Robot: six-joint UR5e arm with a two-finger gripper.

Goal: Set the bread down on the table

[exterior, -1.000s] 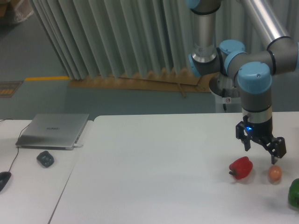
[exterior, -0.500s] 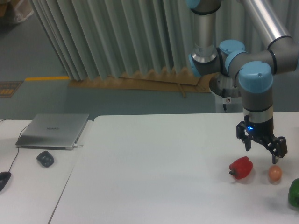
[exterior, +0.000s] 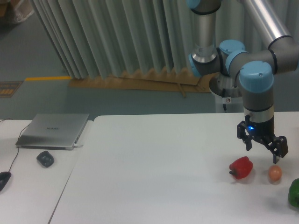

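The bread does not show in the camera view; it is hidden or out of view. The large white table (exterior: 154,168) fills the lower frame. My gripper (exterior: 262,153) hangs open and empty well above the table at the right, its fingers pointing down. It is above and between a red pepper (exterior: 241,167) and a smooth orange-brown egg-shaped thing (exterior: 275,173), touching neither.
A green pepper (exterior: 294,192) lies at the table's right edge, partly cut off. A smaller white desk (exterior: 28,186) on the left holds a grey laptop (exterior: 53,130), a dark small object (exterior: 45,158) and a mouse (exterior: 3,180). Curtains hang behind.
The gripper has shifted a few pixels to the right and stays open. The peppers and the egg-shaped thing have not moved.
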